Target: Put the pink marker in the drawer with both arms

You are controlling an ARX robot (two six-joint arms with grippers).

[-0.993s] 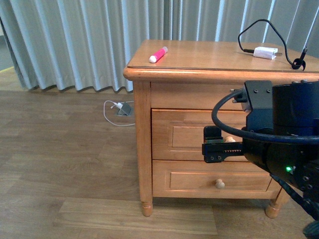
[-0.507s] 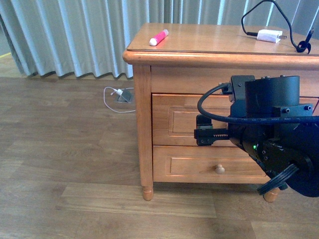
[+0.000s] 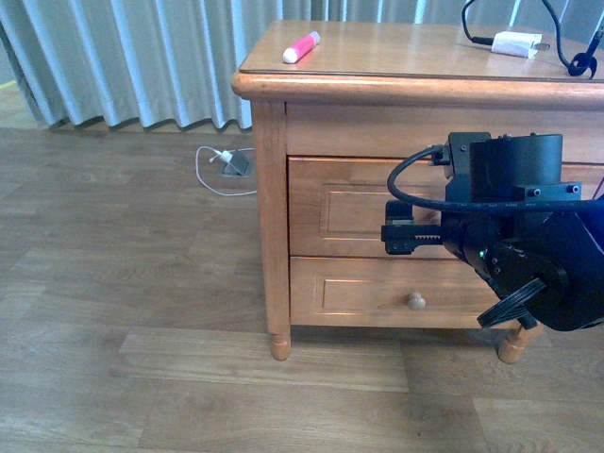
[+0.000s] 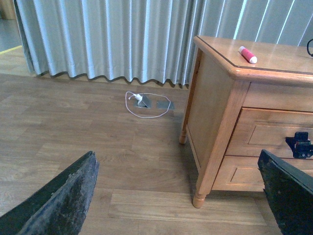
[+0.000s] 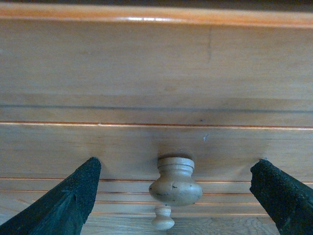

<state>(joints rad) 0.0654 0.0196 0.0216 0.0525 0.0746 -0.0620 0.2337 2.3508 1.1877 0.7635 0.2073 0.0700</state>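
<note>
The pink marker [image 3: 301, 47] lies on the cabinet top near its left front corner; it also shows in the left wrist view [image 4: 247, 55]. The upper drawer [image 3: 349, 219] is shut. My right gripper [image 3: 404, 238] is open right in front of the drawer, its fingers [image 5: 54, 205] wide on either side of the round pale knob [image 5: 175, 182], not touching it. My left gripper [image 4: 181, 205] is open and empty, high over the floor to the left of the cabinet; it does not show in the front view.
A white charger plug [image 3: 517, 43] with a black cable lies at the back right of the cabinet top. The lower drawer [image 3: 377, 293] with its knob [image 3: 415, 301] is shut. A white cable and grey plate [image 3: 226, 165] lie on the floor by the curtain [image 3: 123, 57].
The view has shifted, so the cabinet top sits higher in the picture. My right arm has stayed at the upper drawer's front, now a little higher and closer to it.
</note>
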